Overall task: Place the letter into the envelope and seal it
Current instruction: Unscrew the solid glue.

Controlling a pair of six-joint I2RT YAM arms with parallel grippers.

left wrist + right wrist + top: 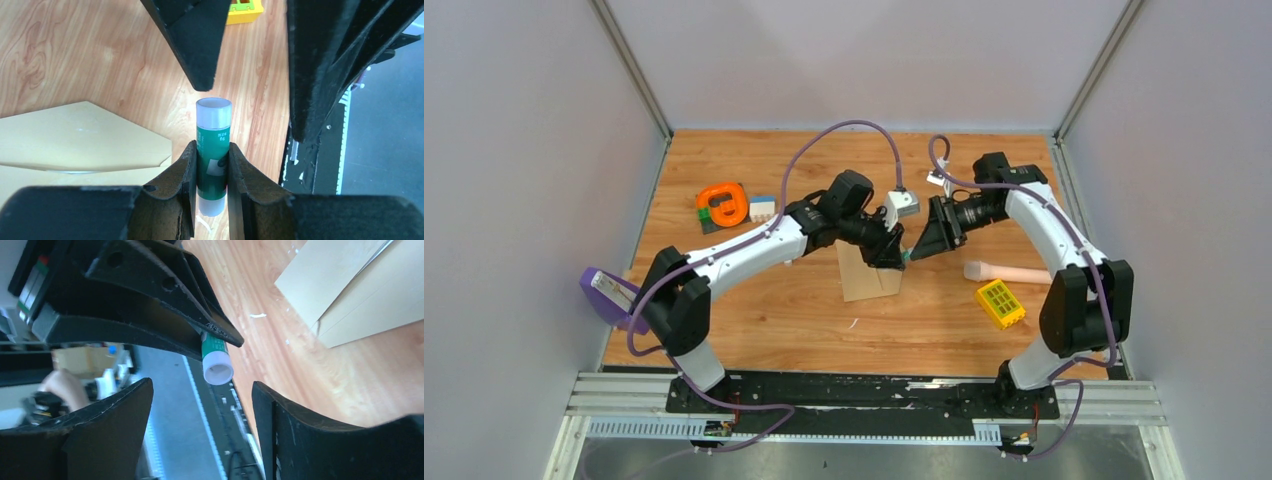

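The envelope [869, 280] lies flat on the counter [764, 320] in the middle of the top view, just below where the two pincers meet. From the left wrist it fills the left side of the frame, its pointed flap lying open. I can't pick the letter out as a separate sheet, so whether it is inside I cannot tell.

The envelope looks light and thin, floppy paper that would likely skate on the smooth wood. It is better pressed down than pinched, or taken by the flap's free edge.

The left pincer [211, 150] is clamped round the green barrel of a glue stick [213, 125], a small, rigid, slick plastic tube that could twist in the grip. Its white end points toward the right pincer [200, 385], whose jaws stand wide apart on either side of that end, touching nothing.

The left arm reaches from the lower left up to the centre, wrist tipped down. The right arm is folded with its elbow out at the right edge, and its forearm comes back in from the upper right — nose to nose with the other.
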